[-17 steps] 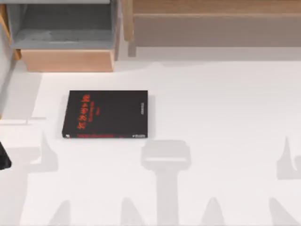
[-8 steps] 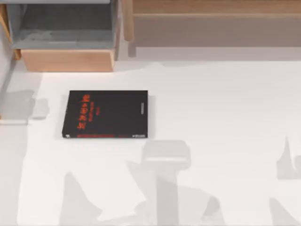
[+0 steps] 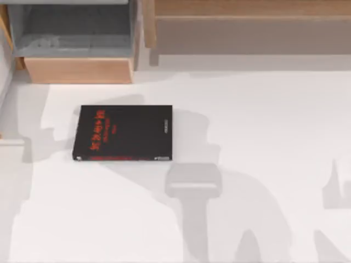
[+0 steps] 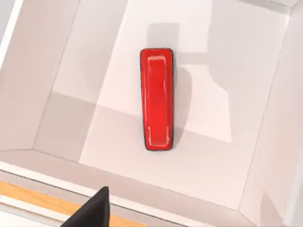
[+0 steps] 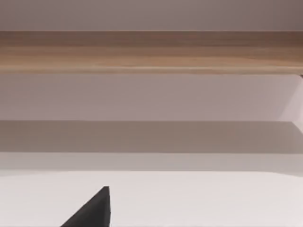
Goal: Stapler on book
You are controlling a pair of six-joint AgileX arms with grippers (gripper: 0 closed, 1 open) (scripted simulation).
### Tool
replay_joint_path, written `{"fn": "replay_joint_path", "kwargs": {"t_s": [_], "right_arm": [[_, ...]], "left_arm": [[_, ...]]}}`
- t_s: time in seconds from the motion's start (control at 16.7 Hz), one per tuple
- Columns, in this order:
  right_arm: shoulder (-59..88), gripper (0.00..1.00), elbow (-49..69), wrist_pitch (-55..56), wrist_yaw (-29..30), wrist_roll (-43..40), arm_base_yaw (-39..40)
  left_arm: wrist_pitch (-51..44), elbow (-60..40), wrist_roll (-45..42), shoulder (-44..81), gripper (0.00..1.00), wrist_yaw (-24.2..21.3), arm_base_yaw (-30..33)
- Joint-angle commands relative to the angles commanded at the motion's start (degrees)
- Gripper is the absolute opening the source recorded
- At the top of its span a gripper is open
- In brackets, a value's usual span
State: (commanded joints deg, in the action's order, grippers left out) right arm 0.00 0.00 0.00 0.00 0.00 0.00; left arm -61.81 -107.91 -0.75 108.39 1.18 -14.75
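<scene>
The top view looks straight down on the white table point(image 3: 247, 137) from well above, taking in the book point(image 3: 123, 133) and the wooden shelves point(image 3: 247, 33) along the far edge. The left wrist camera looks down at close range into a pale compartment point(image 4: 57, 94) holding the stapler point(image 4: 157, 99). The right wrist camera sits low, facing level across the table toward a wooden shelf edge point(image 5: 151, 52).

My right wrist camera looks across the white table point(image 5: 199, 203) toward a long wooden rail point(image 5: 151, 52) that runs level along the far side, with a pale shaded panel point(image 5: 151, 97) beneath it. A dark fingertip point(image 5: 92, 210) of my right gripper pokes into the near edge.
</scene>
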Motion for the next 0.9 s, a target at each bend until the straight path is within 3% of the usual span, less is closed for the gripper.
{"fn": "replay_joint_path", "kwargs": {"t_s": [0.24,0.48,0.66,0.9], "right_arm": [[0.0,1.0,0.0,0.0,0.0,0.0,0.0],[0.0,1.0,0.0,0.0,0.0,0.0,0.0],[0.0,1.0,0.0,0.0,0.0,0.0,0.0],[0.0,1.0,0.0,0.0,0.0,0.0,0.0]], "left_arm": [[-11.5,-22.5,-0.7,22.3,1.0,-0.7,-1.8],[-19.6,-38.5,-0.8,37.8,1.0,-1.3,-3.0],[-22.7,-44.7,-0.7,43.7,1.0,-1.6,-3.4],[-23.2,-45.7,-0.6,44.5,1.0,-1.6,-3.4]]}}
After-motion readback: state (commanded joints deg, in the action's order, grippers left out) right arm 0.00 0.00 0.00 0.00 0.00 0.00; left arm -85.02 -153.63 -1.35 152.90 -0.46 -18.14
